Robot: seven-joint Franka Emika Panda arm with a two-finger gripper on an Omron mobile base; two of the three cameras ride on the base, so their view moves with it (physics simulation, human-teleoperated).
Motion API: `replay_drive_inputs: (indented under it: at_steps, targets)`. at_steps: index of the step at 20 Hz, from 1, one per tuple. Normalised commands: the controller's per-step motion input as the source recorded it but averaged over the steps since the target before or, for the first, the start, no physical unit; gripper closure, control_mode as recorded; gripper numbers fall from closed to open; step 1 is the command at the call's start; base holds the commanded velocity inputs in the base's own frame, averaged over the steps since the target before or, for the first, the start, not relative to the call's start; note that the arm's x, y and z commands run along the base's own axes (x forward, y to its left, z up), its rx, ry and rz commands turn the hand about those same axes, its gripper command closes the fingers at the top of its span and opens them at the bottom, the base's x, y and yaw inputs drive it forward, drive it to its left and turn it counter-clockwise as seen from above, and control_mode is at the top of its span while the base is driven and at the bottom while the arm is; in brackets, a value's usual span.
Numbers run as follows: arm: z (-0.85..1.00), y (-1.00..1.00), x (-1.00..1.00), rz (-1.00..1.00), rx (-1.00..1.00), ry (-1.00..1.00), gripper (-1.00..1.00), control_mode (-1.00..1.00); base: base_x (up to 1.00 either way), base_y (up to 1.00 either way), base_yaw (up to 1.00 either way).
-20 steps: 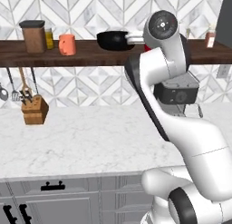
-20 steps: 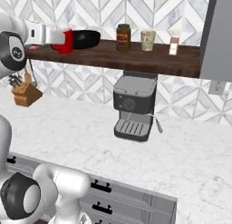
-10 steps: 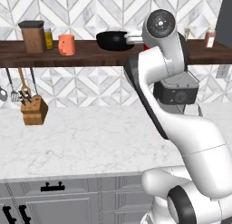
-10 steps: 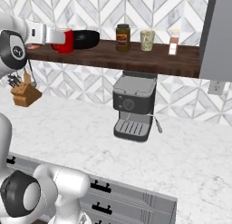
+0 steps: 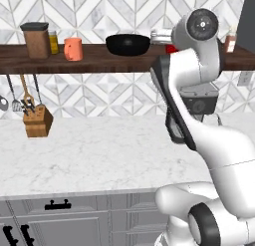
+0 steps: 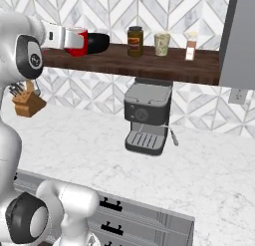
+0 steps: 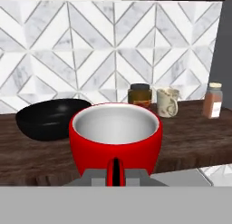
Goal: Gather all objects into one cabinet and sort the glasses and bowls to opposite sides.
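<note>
Fingers of the gripper (image 7: 116,172) are clenching the handle of a red, white-lined mug (image 7: 116,133) beside the glossy black bowl (image 7: 50,117) on the wooden shelf (image 7: 190,137); swinging carelessly risks knocking that bowl off.

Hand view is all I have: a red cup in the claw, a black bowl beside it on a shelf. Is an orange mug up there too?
Observer: Yes. The orange mug stands on the shelf, beyond the black bowl from the red cup, near a brown canister.
Operator: Where is the cabinet?
Observer: A grey cabinet hangs at the shelf's other end, past the spice bottle.
Operator: What is below?
Observer: A coffee machine on the counter.
</note>
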Motion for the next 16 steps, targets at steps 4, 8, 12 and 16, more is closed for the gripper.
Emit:
replay_drive_inputs:
  at_steps: [4, 8, 12, 16]
  targets:
    - [0.0, -0.88, 0.0, 0.07, 0.13, -0.18, 1.0, -1.0, 0.0, 0.0, 0.0]
    - [0.0, -0.53, 0.05, -0.03, 0.08, -0.06, 1.0, -1.0, 0.0, 0.0, 0.0]
    - [-0.33, -0.64, 0.3, -0.09, 0.0, 0.04, 1.0, -1.0, 0.0, 0.0, 0.0]
    - [0.0, 0.0, 0.06, 0.0, 0.0, 0.02, 1.0, -1.0, 0.0, 0.0, 0.0]
